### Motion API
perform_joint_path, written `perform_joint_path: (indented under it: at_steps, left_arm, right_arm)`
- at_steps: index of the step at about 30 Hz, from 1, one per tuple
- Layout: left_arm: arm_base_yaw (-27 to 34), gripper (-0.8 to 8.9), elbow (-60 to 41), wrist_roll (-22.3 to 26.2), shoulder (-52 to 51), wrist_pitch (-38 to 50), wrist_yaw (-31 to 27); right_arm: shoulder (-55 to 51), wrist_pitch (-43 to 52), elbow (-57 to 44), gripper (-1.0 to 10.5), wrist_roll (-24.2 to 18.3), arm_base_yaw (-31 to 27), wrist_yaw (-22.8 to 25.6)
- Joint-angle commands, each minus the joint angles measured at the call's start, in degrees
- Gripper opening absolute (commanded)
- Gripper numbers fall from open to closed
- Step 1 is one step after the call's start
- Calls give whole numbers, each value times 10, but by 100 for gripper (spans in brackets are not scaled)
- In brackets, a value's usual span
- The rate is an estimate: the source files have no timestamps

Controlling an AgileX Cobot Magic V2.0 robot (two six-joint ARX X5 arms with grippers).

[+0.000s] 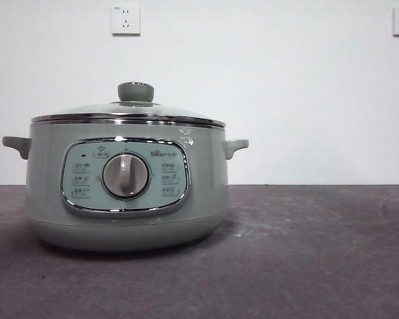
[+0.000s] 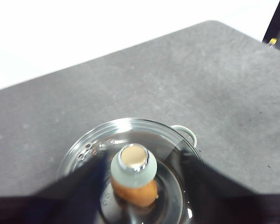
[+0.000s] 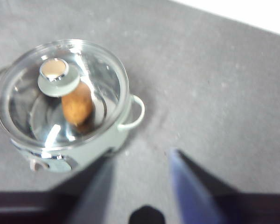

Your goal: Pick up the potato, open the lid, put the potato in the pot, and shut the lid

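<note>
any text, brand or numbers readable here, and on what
Nothing reads for certain.
Pot control panel: a small brand mark right of the dial, too blurred to quote.
Panel button labels on both sides of the dial: too small to read.
Wall sockets: no legible marking.
Lid, potato: no text.

Satin green pot, clear glass lid, matt grey table.

Pale sage-green pot with chrome-framed panel; clear glass lid, steel-rimmed, sage-green knob; orange-brown potato; dark grey speckled counter; white wall.
</note>
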Motion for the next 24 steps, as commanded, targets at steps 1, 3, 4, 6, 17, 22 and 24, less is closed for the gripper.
perform_joint_path:
  at_steps: [1, 3, 4, 6, 17, 22, 24]
  left_arm:
    - [-1, -8, -10, 17, -24, -11, 0]
    - [-1, -8, -31, 19, -57, -5, -2]
    - [-1, -8, -52, 18, -75, 6, -10]
    - [-2, -8, -109, 14, -123, 30, -27]
    - [-2, -8, -339, -6, -311, 102, -44]
    - [-2, -4, -340, -50, -309, 62, -42]
    - [-2, -4, -340, -50, -306, 46, -43]
  right_arm:
    - [-47, 60, -74, -12, -1, 1, 1]
    - [-97, 116, -141, -12, -1, 1, 1]
    - [-123, 143, -175, -12, -1, 1, 2]
    - [-173, 199, -243, -12, -1, 1, 2]
    - [-334, 341, -470, -12, 3, 1, 1]
    - [-330, 318, -470, 2, 31, 1, 1]
    - [-330, 318, -470, 1, 31, 1, 1]
